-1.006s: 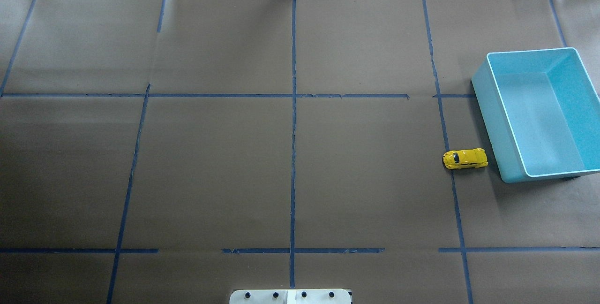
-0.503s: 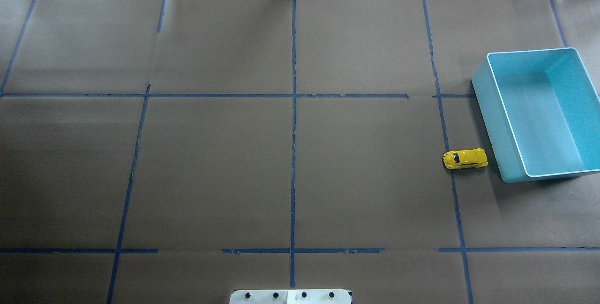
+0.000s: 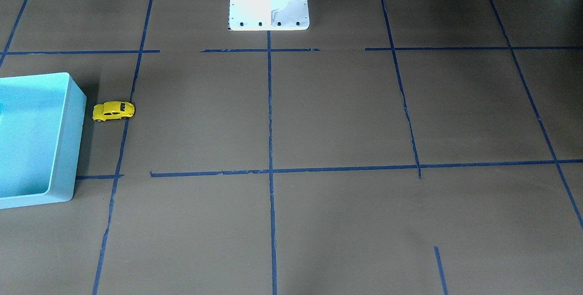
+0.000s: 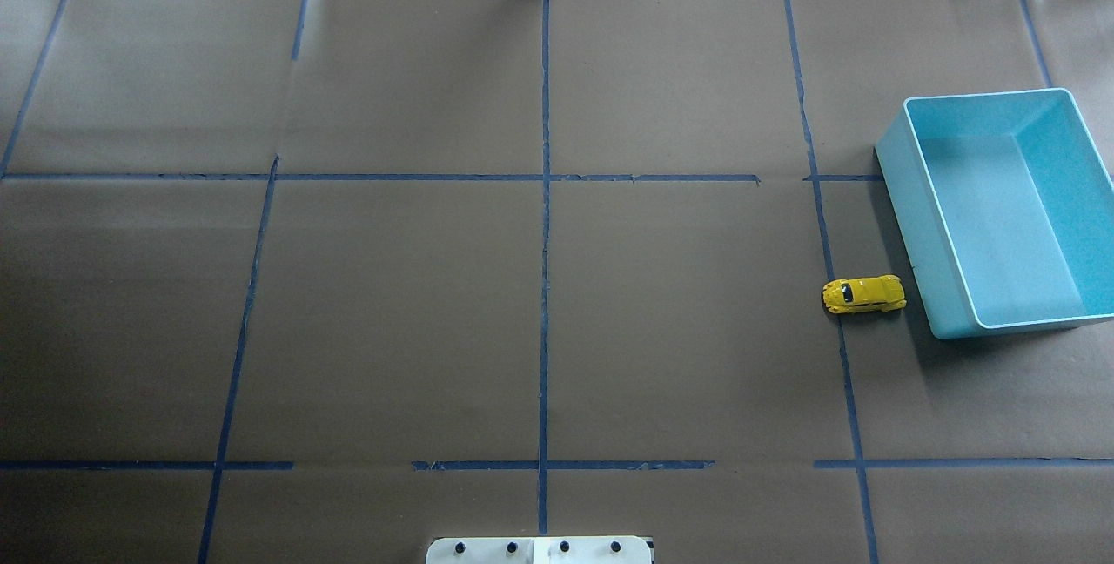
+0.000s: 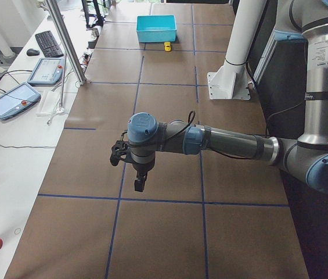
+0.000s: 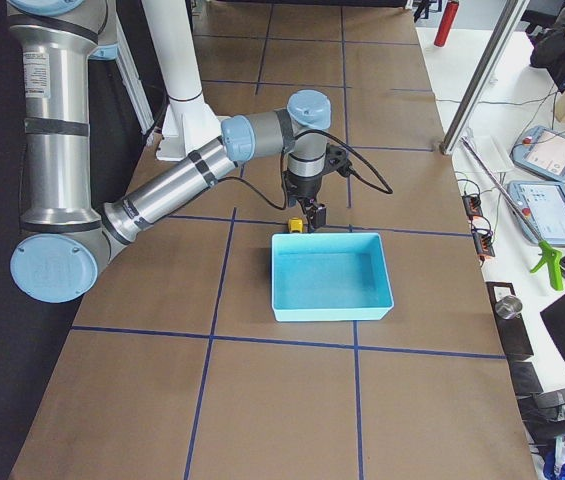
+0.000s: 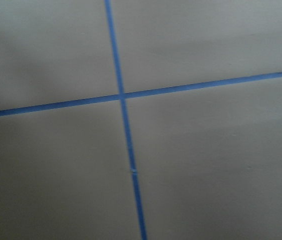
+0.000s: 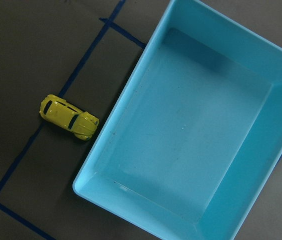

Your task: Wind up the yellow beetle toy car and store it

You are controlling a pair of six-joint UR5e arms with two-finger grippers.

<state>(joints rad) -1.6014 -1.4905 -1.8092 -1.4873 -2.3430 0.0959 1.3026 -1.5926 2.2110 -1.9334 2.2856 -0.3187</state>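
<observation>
Yellow beetle toy car (image 4: 863,295): on its wheels on the brown table (image 4: 679,346), across a blue tape line, just beside the blue bin (image 4: 905,198), outside it | right gripper (image 6: 313,214): high above bin, holding nothing, opening cannot be told | left gripper (image 5: 139,185): well apart, likewise holding nothing, opening cannot be told

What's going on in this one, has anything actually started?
Nothing is held yet. The yellow beetle toy car sits on its wheels on the table, just outside the blue bin, with a small gap between them; nothing lies in the bin. The right gripper hangs high above the bin without touching it. The left gripper hangs over the table's other end. Whether either one's jaws are open cannot be told from these views.
</observation>
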